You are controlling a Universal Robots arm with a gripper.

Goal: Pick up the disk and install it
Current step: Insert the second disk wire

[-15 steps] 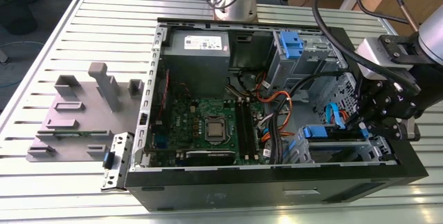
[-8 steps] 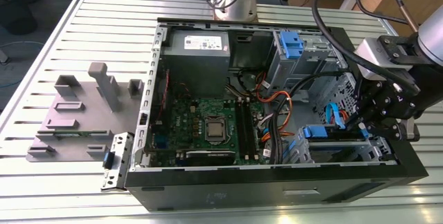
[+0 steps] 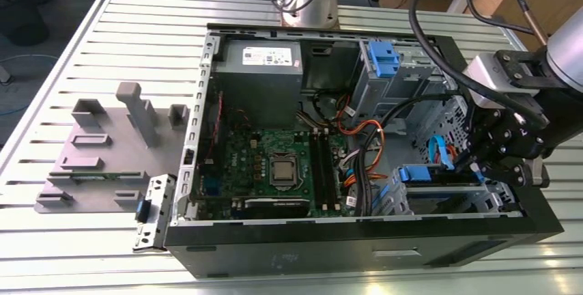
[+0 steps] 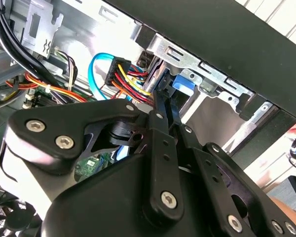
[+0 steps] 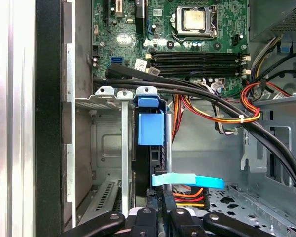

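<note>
The disk stands on edge in the metal drive cage at the front corner of the open computer case. Its blue end tab faces the motherboard. In the exterior view the tab of the disk shows at the cage's mouth near the case's right end, and the disk's dark top edge runs from it to the gripper. My gripper reaches down into that corner. In both wrist views the fingers sit close against the disk's rear end, with the gripper shut on it.
A flat blue data cable crosses the disk's rear. Black and orange cable bundles run past the cage. The motherboard, grey power supply and an upper bay with a blue latch fill the case. A grey fixture lies outside.
</note>
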